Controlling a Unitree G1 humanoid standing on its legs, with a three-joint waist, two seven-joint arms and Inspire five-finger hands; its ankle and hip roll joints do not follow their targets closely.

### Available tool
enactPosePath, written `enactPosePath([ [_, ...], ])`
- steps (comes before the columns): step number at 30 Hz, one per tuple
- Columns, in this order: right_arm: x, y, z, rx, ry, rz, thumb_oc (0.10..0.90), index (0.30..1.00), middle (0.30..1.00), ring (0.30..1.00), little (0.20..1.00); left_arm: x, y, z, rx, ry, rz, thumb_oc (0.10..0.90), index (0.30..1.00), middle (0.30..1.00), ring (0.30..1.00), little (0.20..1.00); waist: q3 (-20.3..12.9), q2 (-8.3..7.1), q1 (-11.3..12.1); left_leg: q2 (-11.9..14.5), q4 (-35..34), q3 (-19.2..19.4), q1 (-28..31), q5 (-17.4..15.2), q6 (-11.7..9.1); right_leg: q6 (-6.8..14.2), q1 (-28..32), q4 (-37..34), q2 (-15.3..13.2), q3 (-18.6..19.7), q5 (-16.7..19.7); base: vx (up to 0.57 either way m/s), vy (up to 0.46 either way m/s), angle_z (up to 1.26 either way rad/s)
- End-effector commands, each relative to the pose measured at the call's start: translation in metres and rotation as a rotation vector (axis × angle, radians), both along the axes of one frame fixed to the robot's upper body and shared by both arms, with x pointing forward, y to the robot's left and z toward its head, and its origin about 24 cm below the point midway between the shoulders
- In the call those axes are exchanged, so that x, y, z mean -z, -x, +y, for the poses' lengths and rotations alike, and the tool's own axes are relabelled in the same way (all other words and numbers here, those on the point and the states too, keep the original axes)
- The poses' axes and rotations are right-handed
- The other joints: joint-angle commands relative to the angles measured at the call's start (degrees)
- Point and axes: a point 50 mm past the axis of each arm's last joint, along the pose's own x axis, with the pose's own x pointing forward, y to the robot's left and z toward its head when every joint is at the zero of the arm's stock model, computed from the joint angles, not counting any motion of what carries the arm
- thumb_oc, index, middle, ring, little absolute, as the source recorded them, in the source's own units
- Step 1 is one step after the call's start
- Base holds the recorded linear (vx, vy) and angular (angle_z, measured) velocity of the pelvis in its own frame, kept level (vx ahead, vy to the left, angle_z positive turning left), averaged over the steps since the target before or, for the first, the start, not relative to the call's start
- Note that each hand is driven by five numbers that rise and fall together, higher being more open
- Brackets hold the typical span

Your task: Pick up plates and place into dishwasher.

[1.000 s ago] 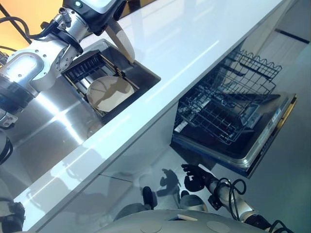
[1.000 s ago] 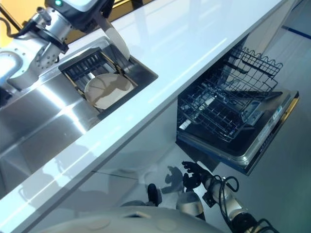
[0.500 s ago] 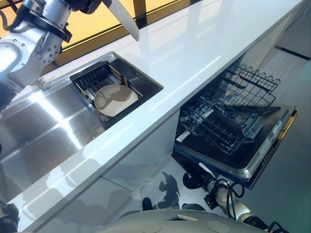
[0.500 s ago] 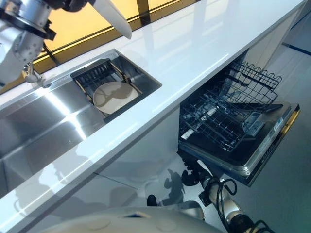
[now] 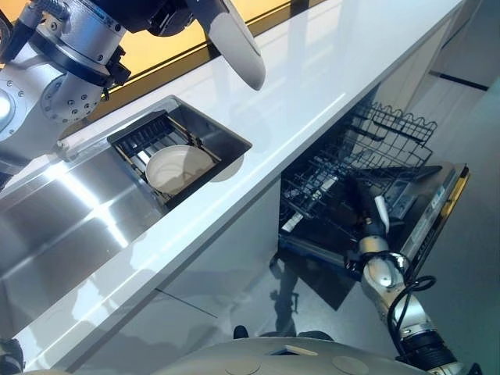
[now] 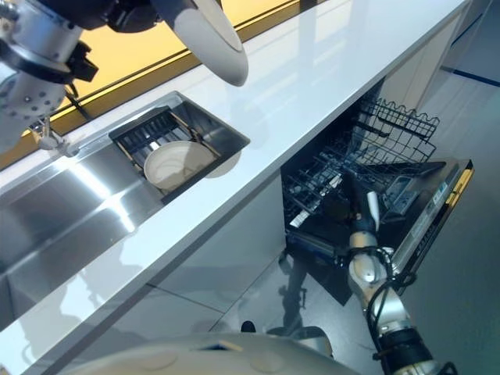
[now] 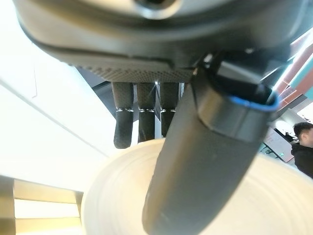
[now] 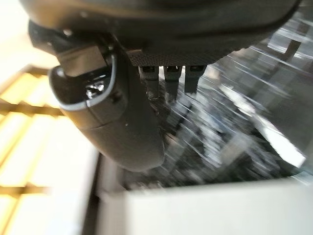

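Observation:
My left hand is shut on a white plate, held on edge high above the white counter. In the left wrist view the thumb presses the plate's face, with the fingers behind its rim. A second white plate lies in the rack inside the sink. The dishwasher stands open, with its wire rack pulled out over the lowered door. My right hand is open at the rack's front edge, its fingers straight toward the wires.
A dark slotted drainer sits in the sink beside the lying plate. An amber window band runs behind the counter. Grey floor lies to the right of the dishwasher door. A person stands far off in the left wrist view.
My left hand has carried the plate to the right, over the counter. My right hand has risen from near the floor to the dishwasher rack. The camera has shifted a little.

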Motion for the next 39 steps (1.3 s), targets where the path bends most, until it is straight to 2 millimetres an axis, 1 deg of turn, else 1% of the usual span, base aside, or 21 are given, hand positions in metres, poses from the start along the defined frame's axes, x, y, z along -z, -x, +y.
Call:
enactPosePath([
  [1,-0.104,-0.021,0.005,-0.185,0.223,-0.49,0.8,0.9,0.9,0.9,0.9,-0.053,0.013,0.038,-0.111,0.15,-0.157,0.1,0.3,0.3,0.3,0.2,-3.24,-0.8,0.49,-1.29,0.09,0.33,3.47,-7.14,-0.24,1.45,-3.45,0.56,3.38,1.3,5.62,-0.05,-0.024,-0.02],
  [4,-0.125,-0.024,0.006,-0.273,0.291,-0.532,0.8,0.9,0.9,0.9,0.9,-0.05,0.01,0.038,-0.102,0.14,-0.136,0.1,0.3,0.3,0.3,0.2,-3.37,-1.2,0.99,-1.28,0.09,0.25,3.39,-7.06,-0.41,1.56,-3.3,0.25,3.33,0.98,5.73,-0.05,-0.028,-0.02],
  [9,-0.145,-0.03,0.009,-0.349,0.331,-0.558,0.8,0.9,0.9,0.9,0.9,-0.043,0.008,0.037,-0.091,0.136,-0.115,0.1,0.3,0.3,0.3,0.2,-3.36,-1.87,1.82,-1.21,0.09,0.09,3.16,-6.74,-0.49,1.31,-2.99,-0.31,3.47,0.59,5.66,-0.04,-0.021,-0.02],
  [15,-0.164,-0.033,0.034,-0.53,0.447,-0.579,0.8,0.9,0.9,0.9,0.9,-0.037,0.008,0.037,-0.083,0.136,-0.108,0.1,0.3,0.3,0.3,0.2,-3.35,-2.1,2.5,-1.17,0.09,0.1,2.55,-5.81,-0.5,0.82,-3.4,-0.37,3.59,0.14,6.12,-0.05,-0.013,-0.01],
  [17,-0.168,-0.035,0.042,-0.597,0.451,-0.563,0.8,0.9,0.9,0.9,0.9,-0.036,0.009,0.035,-0.071,0.134,-0.112,0.1,0.3,0.3,0.3,0.2,-3.37,-2.26,2.75,-1.21,0.09,0.1,2.48,-5.7,-0.53,0.75,-3.24,-0.6,3.57,-0.03,6.18,-0.02,-0.003,-0.03],
  [18,-0.17,-0.036,0.046,-0.624,0.452,-0.557,0.8,0.9,0.9,0.9,0.9,-0.035,0.009,0.034,-0.063,0.133,-0.115,0.1,0.3,0.3,0.3,0.2,-3.49,-2.33,2.91,-1.24,0.09,-0.03,2.7,-6.21,-0.55,0.77,-2.8,-0.87,3.51,-0.14,5.68,0.0,0.0,0.0],
  [19,-0.171,-0.037,0.047,-0.628,0.45,-0.558,0.8,0.9,0.9,0.9,0.9,-0.035,0.009,0.033,-0.062,0.133,-0.117,0.1,0.3,0.3,0.3,0.2,-3.35,-2.36,2.93,-1.22,0.09,0.05,2.45,-5.61,-0.59,0.69,-3.11,-0.76,3.54,-0.18,6.19,0.0,0.0,0.0],
  [21,-0.174,-0.04,0.052,-0.652,0.436,-0.56,0.8,0.9,0.9,0.9,0.9,-0.034,0.01,0.029,-0.047,0.132,-0.123,0.1,0.3,0.3,0.3,0.2,-3.49,-2.51,3.32,-1.32,0.09,-0.26,2.6,-6.12,-0.61,0.64,-2.68,-1.11,3.54,-0.38,5.77,0.0,0.0,0.0],
  [22,-0.176,-0.041,0.054,-0.657,0.433,-0.565,0.8,0.9,0.9,0.9,0.9,-0.034,0.011,0.028,-0.046,0.131,-0.127,0.1,0.3,0.3,0.3,0.2,-3.37,-2.55,3.37,-1.3,0.09,-0.18,2.29,-5.47,-0.66,0.55,-2.99,-1.04,3.56,-0.43,6.34,0.0,0.0,0.0],
  [24,-0.178,-0.043,0.059,-0.676,0.411,-0.574,0.8,0.9,0.9,0.9,0.9,-0.034,0.012,0.025,-0.039,0.131,-0.131,0.1,0.3,0.3,0.3,0.2,-3.48,-2.63,3.67,-1.32,0.09,-0.29,2.18,-5.37,-0.7,0.5,-2.96,-1.17,3.57,-0.57,6.42,-0.03,-0.006,0.0],
  [31,-0.187,-0.043,0.084,-0.767,0.345,-0.634,0.8,0.9,0.9,0.9,0.9,-0.032,0.011,0.021,-0.021,0.158,-0.138,0.1,0.3,0.3,0.3,0.2,-3.63,-2.82,4.6,-1.44,0.09,-0.69,1.75,-4.99,-0.81,0.39,-3.02,-1.38,3.45,-1.06,6.64,-0.02,-0.014,0.05],
  [33,-0.19,-0.044,0.09,-0.769,0.33,-0.658,0.8,0.9,0.9,0.9,0.9,-0.031,0.009,0.019,-0.014,0.168,-0.137,0.1,0.3,0.3,0.3,0.2,-3.58,-2.81,4.83,-1.49,0.09,-0.89,1.75,-4.99,-0.74,0.29,-2.98,-1.4,3.43,-1.21,6.62,0.0,0.0,0.0],
  [39,-0.199,-0.048,0.108,-0.679,0.361,-0.765,0.8,0.9,0.9,0.9,0.9,-0.029,0.007,0.013,0.037,0.228,-0.132,0.1,0.3,0.3,0.3,0.2,-3.71,-2.77,5.68,-1.63,0.09,-1.23,1.78,-5.09,-0.76,0.15,-2.72,-1.64,3.34,-1.65,6.53,0.0,-0.002,0.01],
])
